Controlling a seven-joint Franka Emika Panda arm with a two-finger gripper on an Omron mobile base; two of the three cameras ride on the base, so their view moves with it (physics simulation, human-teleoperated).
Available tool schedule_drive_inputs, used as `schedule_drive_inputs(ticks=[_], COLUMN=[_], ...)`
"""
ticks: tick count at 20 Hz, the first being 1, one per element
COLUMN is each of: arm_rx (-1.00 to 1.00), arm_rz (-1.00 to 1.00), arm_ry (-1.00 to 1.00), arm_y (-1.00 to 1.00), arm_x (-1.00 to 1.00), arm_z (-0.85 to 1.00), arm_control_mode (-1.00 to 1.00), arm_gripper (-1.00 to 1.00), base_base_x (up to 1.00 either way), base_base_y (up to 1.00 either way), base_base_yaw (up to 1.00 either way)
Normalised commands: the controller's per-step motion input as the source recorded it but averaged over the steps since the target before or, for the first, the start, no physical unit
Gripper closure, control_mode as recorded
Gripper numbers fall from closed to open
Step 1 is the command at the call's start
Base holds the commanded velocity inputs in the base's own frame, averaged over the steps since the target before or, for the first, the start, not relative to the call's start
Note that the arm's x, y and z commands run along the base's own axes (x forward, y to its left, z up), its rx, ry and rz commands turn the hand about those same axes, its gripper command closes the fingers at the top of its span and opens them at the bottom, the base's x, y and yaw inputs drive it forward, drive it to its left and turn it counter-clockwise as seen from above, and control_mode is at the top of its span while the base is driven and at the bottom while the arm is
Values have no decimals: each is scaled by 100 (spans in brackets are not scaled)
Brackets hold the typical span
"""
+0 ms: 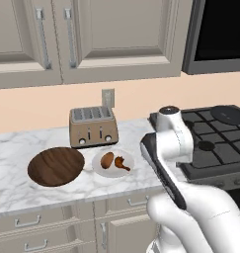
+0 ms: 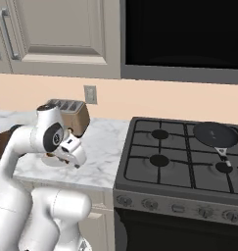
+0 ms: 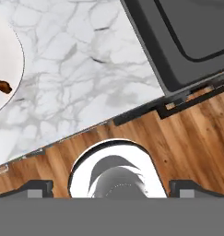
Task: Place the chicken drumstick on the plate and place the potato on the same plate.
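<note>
Claw point(image 3: 111, 188): jaws spread wide, nothing between them, hanging over the marble counter's front edge, wooden floor point(image 3: 187, 138) below.
Counter point(image 1: 22, 143): white marble, grey-veined, beige drawers beneath.
Round dark wooden board point(image 1: 56, 166): flat on the counter at left.
Toaster point(image 1: 93, 126): tan, four slots, near the peach wall under a socket point(image 1: 107, 97).
Plate point(image 1: 99, 167): white, just beside the board, before the toaster.
Potato point(image 1: 107, 159): on the plate's left half.
Chicken drumstick point(image 1: 122, 163): on the plate, right of the potato.
Hob point(image 2: 179, 152): black gas, small dark pan point(image 2: 216, 135) on its back right burner.
Cabinets point(image 1: 92, 34): beige, above.
</note>
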Motion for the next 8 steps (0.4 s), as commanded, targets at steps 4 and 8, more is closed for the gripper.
schedule_drive_inputs(ticks=[4, 8], arm_rx=[0, 0], arm_rz=[15, 9], arm_ry=[-37, -21], arm_y=[-24, -40], arm_x=[-38, 0], arm_z=[33, 18], arm_control_mode=[-100, -100], arm_gripper=[-100, -100], base_base_x=[0, 0], base_base_y=[0, 0], base_base_yaw=[0, 0])
